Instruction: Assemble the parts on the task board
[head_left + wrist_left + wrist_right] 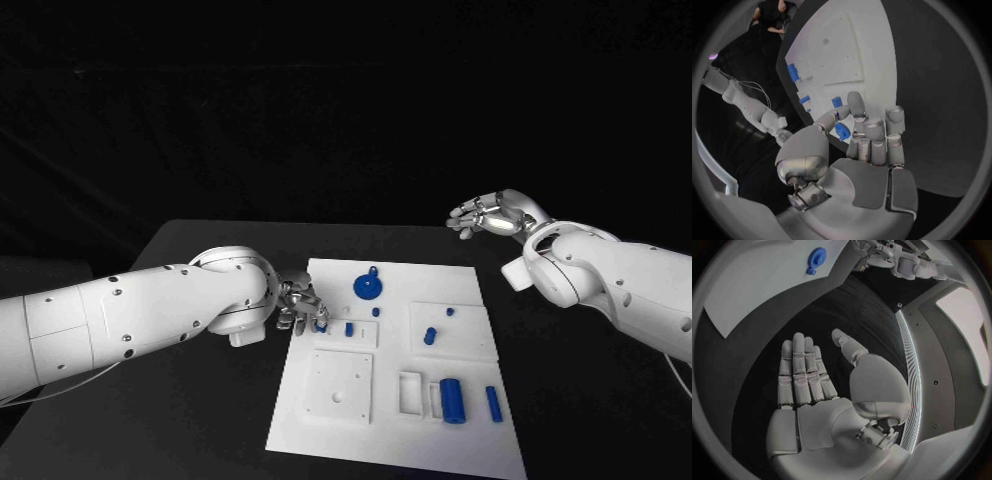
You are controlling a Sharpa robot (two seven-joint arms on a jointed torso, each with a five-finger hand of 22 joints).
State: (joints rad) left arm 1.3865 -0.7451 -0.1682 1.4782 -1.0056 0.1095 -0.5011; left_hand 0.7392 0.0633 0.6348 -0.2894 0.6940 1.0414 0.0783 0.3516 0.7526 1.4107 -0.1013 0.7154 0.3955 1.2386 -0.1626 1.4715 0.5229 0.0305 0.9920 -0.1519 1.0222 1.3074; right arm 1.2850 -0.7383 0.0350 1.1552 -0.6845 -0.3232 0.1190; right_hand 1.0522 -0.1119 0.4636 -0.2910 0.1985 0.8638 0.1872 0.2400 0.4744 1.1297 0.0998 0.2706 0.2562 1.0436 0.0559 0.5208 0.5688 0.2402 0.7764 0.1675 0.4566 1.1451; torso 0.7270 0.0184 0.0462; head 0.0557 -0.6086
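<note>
A black table (202, 400) carries the scene, its dark top running from the far edge at twelve o'clock down to the near side at six. One white task board (387, 436) lies flat on it near the centre, stretching toward six o'clock and slightly skewed.

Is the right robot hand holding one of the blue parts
No, the right robot hand is flat with fingers stretched out and nothing in it, above the black table.
</note>
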